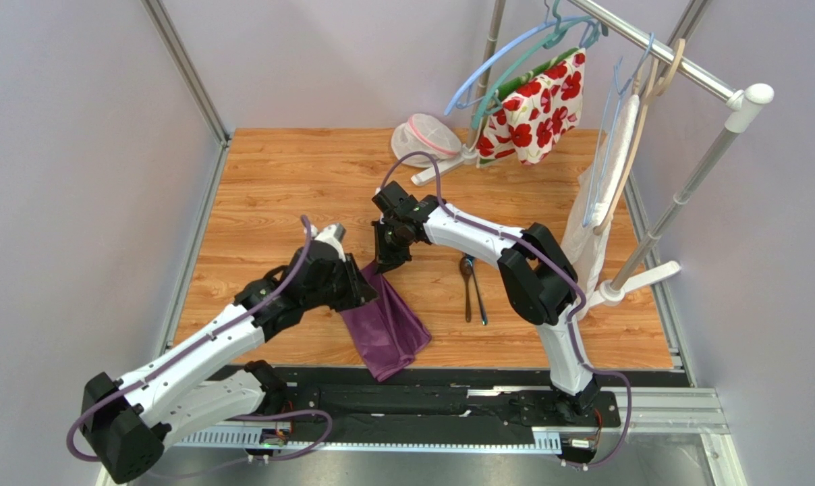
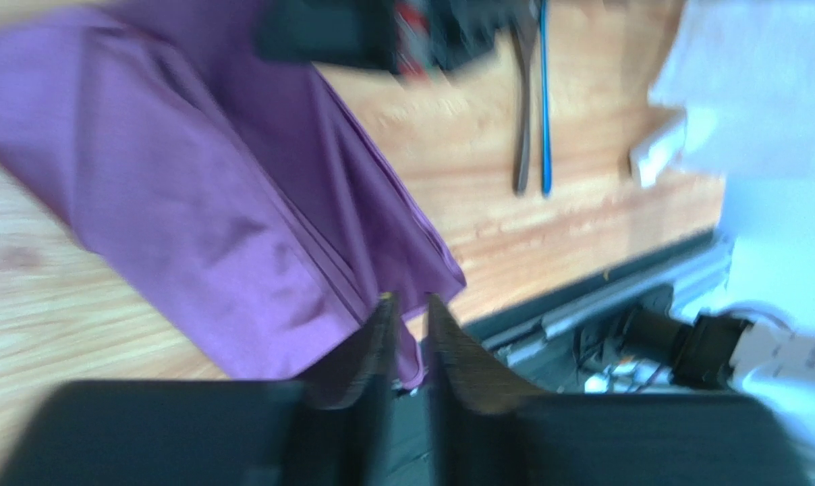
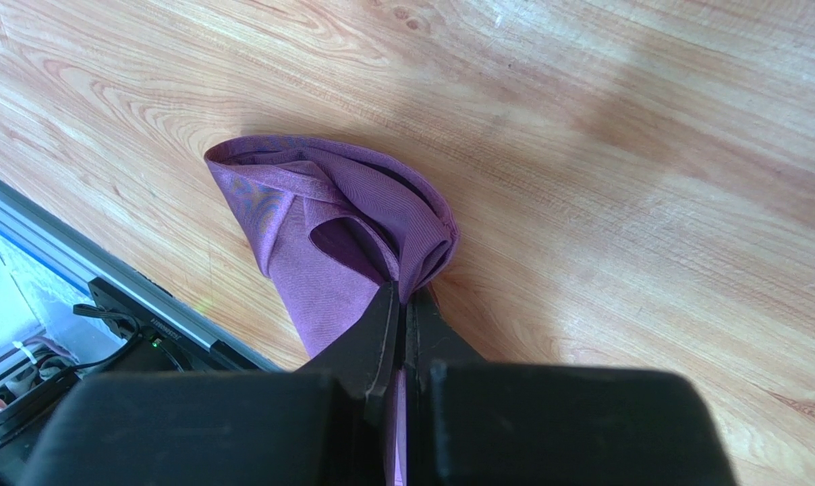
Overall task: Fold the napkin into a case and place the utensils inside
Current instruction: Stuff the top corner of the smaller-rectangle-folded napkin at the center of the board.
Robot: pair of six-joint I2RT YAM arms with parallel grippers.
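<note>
The dark purple napkin lies bunched in a slanting strip near the table's front edge. Its near end hangs over the edge. My right gripper is shut on the napkin's far corner; in the right wrist view the cloth puckers up into the closed fingertips. My left gripper is in the air above the napkin. In the left wrist view its fingers stand a little apart, with the napkin beyond them and nothing pinched. The two dark utensils lie side by side to the right of the napkin, also visible as utensils.
A clothes rack stands at the back right with a red-flowered cloth and a white cloth on hangers. A white mesh pouch lies at the rack's foot. Another white rack foot juts in at the right. The black mounting rail runs along the front edge.
</note>
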